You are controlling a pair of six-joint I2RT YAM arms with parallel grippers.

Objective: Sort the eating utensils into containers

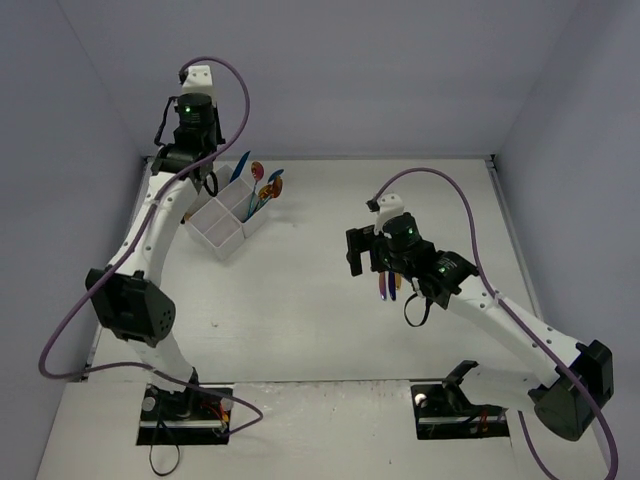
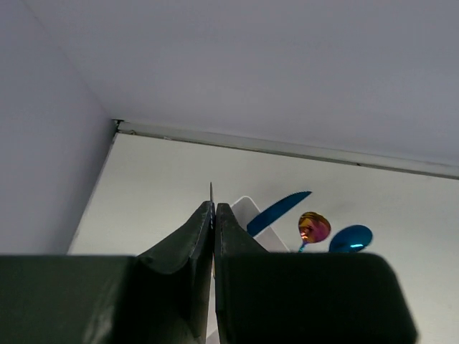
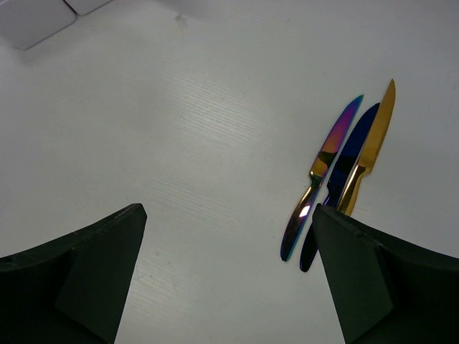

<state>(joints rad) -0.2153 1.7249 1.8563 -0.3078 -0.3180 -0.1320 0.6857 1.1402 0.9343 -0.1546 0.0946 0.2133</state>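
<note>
The containers are one white four-compartment box (image 1: 228, 225) at the back left; its corner (image 2: 247, 209) shows in the left wrist view. In it stand a blue knife (image 2: 278, 213), a gold-pink spoon (image 2: 314, 226) and a blue spoon (image 2: 351, 238). My left gripper (image 2: 214, 205) hovers over the box's left side, shut on a thin metal utensil (image 2: 211, 188) seen edge-on. Three knives lie side by side on the table: iridescent purple (image 3: 324, 172), dark blue (image 3: 346, 175), gold (image 3: 371, 143). My right gripper (image 3: 228, 215) hangs open above the table just left of them, holding nothing.
The left wall and the back wall stand close behind the box (image 3: 36, 18). The right arm (image 1: 500, 320) stretches from the near right toward the table's middle. The three knives (image 1: 386, 285) lie right under the right gripper (image 1: 368, 260).
</note>
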